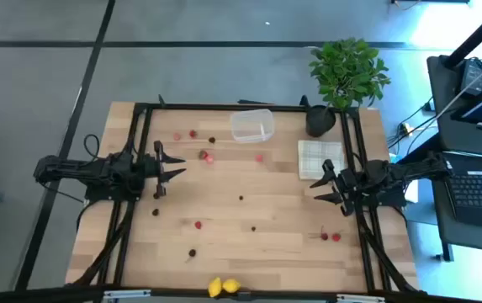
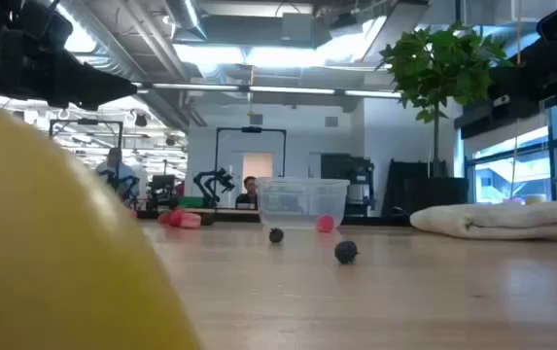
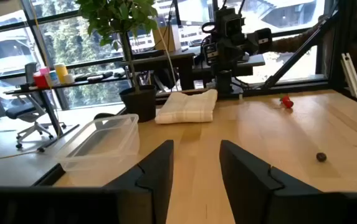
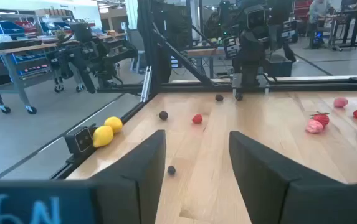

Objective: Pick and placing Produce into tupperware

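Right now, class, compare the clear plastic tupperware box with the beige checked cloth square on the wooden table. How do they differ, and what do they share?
The clear plastic tupperware box is see-through and stands up with walls; the beige checked cloth square is opaque and lies low and folded. The box sits nearer the table's middle, the cloth closer to the black plant pot. Both rest at the table's far side, untouched, holding no fruit.

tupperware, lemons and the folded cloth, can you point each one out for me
tupperware (image 1: 251,126), high view, on its clear bottom.
lemons (image 1: 224,287), high view, where the two yellow pieces meet at the table's near edge.
folded cloth (image 1: 320,158), high view, on its checked middle.
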